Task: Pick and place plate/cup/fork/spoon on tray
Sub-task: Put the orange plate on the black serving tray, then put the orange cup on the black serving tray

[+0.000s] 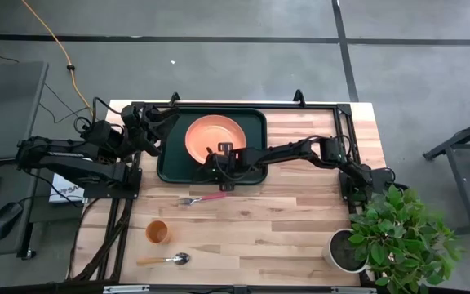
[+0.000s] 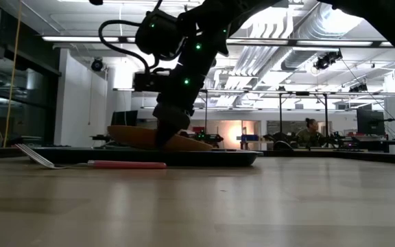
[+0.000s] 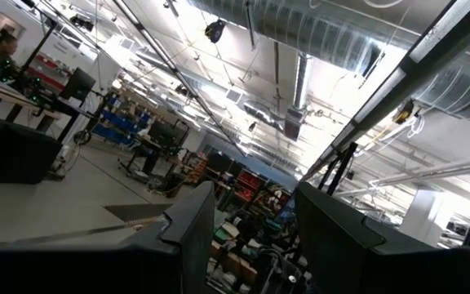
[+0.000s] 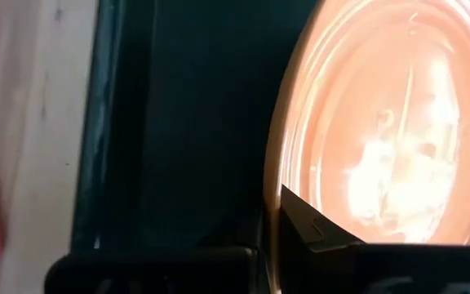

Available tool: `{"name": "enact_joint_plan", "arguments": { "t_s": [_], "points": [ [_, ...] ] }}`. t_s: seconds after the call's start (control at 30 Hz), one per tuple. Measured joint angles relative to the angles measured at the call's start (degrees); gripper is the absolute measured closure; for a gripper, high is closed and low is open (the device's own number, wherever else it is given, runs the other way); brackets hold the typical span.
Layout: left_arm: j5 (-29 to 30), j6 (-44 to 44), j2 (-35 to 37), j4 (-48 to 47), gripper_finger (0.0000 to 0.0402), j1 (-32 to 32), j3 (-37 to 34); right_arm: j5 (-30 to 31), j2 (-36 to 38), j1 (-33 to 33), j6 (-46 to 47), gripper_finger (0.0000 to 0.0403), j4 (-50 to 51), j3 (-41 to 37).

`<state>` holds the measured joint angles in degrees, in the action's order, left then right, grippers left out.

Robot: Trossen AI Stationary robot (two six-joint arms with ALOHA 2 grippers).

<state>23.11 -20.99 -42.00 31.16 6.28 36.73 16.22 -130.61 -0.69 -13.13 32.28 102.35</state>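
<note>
The orange plate [image 1: 215, 135] lies in the dark green tray [image 1: 253, 122] at the far middle of the table. My right gripper [image 1: 222, 160] is shut on the plate's near rim. In the low view the plate [image 2: 132, 136] is tilted over the tray [image 2: 238, 158]. The pink-handled fork [image 1: 203, 198] lies on the wood just near of the tray. The orange cup [image 1: 157, 233] stands upright at the near left. The spoon [image 1: 166, 260] lies by the near edge. My left gripper [image 3: 247, 237] is open and empty, by the tray's far left corner [image 1: 160, 124]. My right gripper pinches the plate's near rim [image 4: 272, 196] between its two fingers, one finger [image 4: 325, 238] on the plate's inner face and one [image 4: 153, 269] outside it. The fingers come from above, pointing down. The plate is tilted, one side raised and its lower side down by the tray.
A potted plant [image 1: 394, 237] in a white pot [image 1: 343, 250] stands at the near right corner. Bare wood lies between the fork and the plant. A person [image 2: 312, 129] sits in the room far behind the table.
</note>
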Motion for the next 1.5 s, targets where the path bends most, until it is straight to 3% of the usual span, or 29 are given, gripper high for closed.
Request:
{"name": "enact_joint_plan", "arguments": {
  "t_s": [0.53, 0.77, 0.9, 1.07, 1.17, 1.3, 1.4, 1.5],
  "points": [
    [0.0, 0.2, 0.0, 0.0, 0.0245, 0.0, 0.0, -0.5, 0.6, 0.1, 1.8, 0.0274, -0.1, -0.1],
    [0.0, 0.2, 0.0, -0.1, 0.0245, 0.0, 0.0, -7.2, 6.0, -0.5, 3.9, 0.0244, 3.4, -0.1],
    [0.0, 0.2, 0.0, -0.1, 0.0245, 0.0, 0.0, -12.3, 11.9, -1.7, 5.1, 0.023, 9.5, 0.0],
    [-0.2, -0.4, 0.0, -0.6, 0.0245, 0.0, 0.0, -15.7, 19.4, -3.6, 7.3, 0.0226, 25.3, -0.9],
    [-1.3, -0.7, 0.0, -2.0, 0.0245, 0.0, 0.0, -16.1, 26.6, -4.6, 10.1, 0.0226, 27.7, -8.8],
    [-3.3, 0.3, 0.0, -5.6, 0.0245, 0.0, 0.0, -15.8, 42.3, -4.8, 19.8, 0.0226, 21.5, -28.1],
    [-7.3, 0.6, 0.0, -9.9, 0.0245, 0.0, 0.0, -16.5, 54.7, -4.3, 32.9, 0.0226, 12.0, -41.9],
    [-13.0, 0.7, 0.0, -15.6, 0.0245, 0.0, 0.0, -17.5, 65.2, -3.5, 45.6, 0.0226, -4.7, -52.6]
  ]
}}
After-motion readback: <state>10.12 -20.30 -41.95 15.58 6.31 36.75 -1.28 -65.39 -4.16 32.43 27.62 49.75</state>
